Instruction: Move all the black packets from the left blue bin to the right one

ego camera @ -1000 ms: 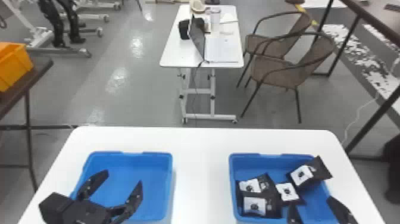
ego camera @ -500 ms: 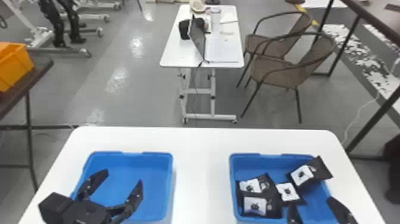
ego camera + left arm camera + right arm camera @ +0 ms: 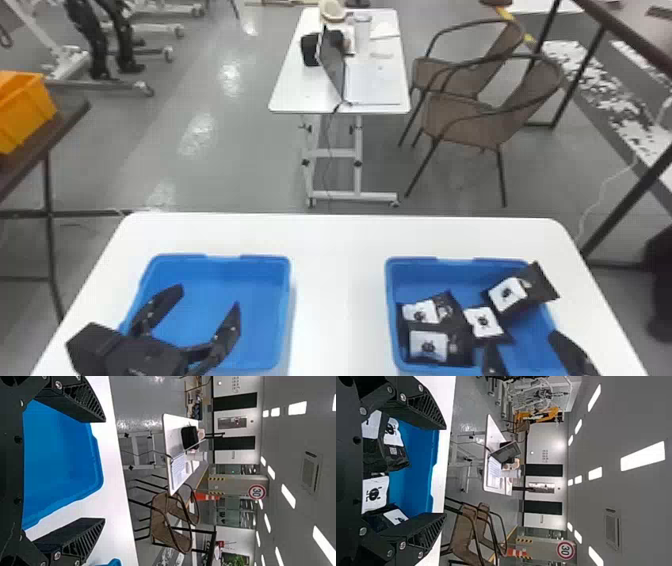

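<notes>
Between left blue plastic bin [image 3: 225, 265] and right blue plastic bin [image 3: 445, 270], white bench [image 3: 340, 300] gives passage; black white-labelled packets [image 3: 428, 346] obstruct the latter.

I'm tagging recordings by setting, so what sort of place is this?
Likely a robotics lab or test workshop. Past the work table are what look like a robot's black legs by a wheeled white frame, an open laptop on a small desk and a traffic cone.

Left hand [image 3: 207, 296], right hand [image 3: 522, 339], both spread
</notes>
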Robot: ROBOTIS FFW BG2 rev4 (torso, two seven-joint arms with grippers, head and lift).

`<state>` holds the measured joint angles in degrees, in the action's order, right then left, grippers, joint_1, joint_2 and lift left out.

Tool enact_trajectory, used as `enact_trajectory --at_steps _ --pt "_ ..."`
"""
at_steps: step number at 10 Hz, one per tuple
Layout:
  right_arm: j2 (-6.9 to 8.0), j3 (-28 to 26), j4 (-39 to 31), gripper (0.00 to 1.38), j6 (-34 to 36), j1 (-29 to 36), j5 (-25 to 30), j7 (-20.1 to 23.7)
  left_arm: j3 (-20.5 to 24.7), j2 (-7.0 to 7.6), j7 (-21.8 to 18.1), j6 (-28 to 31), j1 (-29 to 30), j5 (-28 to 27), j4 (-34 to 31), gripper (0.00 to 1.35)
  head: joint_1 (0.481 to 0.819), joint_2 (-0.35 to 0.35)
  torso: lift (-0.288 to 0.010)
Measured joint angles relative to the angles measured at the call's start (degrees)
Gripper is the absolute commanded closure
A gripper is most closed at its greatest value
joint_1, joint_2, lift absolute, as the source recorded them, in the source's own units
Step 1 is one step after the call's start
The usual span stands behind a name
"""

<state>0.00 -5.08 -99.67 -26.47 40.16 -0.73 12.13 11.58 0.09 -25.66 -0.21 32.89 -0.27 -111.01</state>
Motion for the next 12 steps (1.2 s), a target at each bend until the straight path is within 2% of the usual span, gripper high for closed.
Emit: enact_trajectory --at_steps 12 --pt "0.0 0.2 0.0 0.26 0.0 -0.1 0.0 0.0 -0.3 0.0 0.0 1.3 -0.1 0.7 0.1 0.14 0.695 0.024 0.0"
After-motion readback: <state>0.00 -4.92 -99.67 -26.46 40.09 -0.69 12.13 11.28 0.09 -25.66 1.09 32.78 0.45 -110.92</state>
